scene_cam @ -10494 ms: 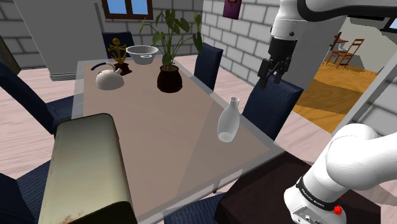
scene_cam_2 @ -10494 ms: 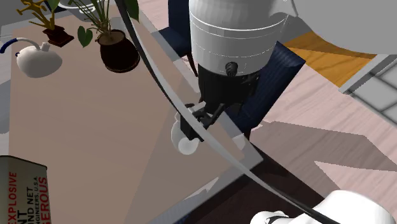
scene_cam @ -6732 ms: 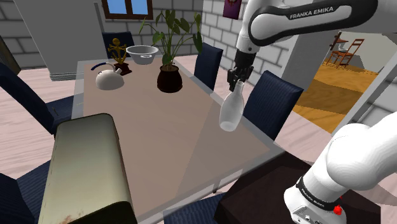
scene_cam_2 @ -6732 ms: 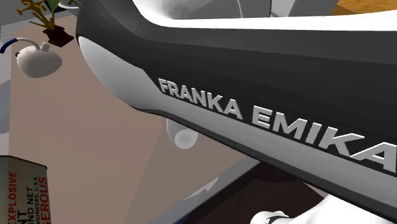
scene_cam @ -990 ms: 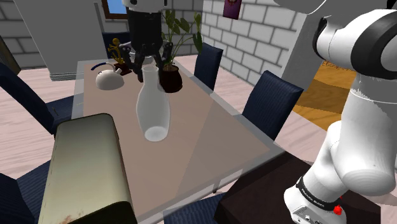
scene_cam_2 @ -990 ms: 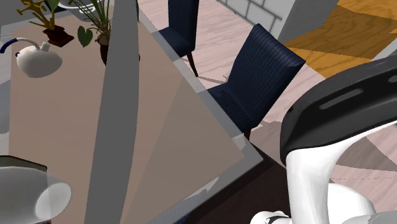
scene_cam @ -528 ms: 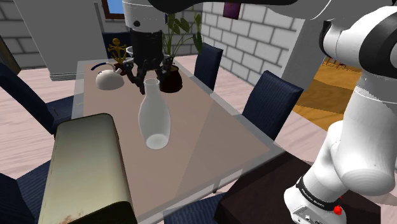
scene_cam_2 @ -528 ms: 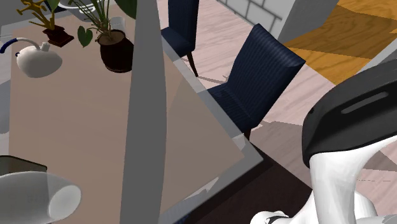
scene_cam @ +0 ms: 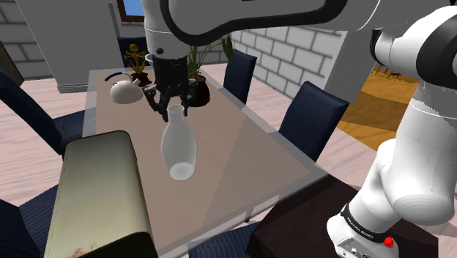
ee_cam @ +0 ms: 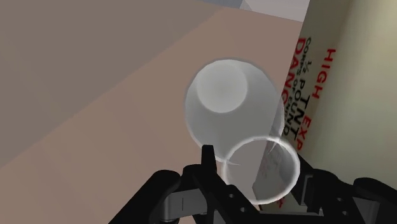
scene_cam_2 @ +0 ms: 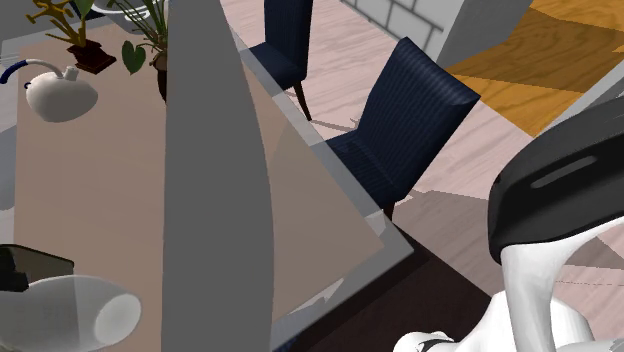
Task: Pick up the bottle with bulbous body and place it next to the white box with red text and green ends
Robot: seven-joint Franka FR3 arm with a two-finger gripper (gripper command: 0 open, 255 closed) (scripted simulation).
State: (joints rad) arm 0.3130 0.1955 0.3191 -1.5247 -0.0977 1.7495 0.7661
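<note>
Between the table's (scene_cam: 242,154) long edges, just beside the pale box (scene_cam: 99,183) with red lettering that lies along the edge at the shoulder view's left, the translucent white bottle (scene_cam: 178,146) with the bulbous body hangs neck up above the table. Right over its mouth hangs the end effector (scene_cam: 173,105), its black fingers closed on the neck and holding it; in the wrist view the bottle's rim sits nearer one finger than the other.

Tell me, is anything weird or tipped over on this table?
Nothing is tipped or spilled; the clear bulbous bottle is held upright. Oddest is the pale box beside it, whose red letters start "HIGH EXP" and "DANG".
</note>
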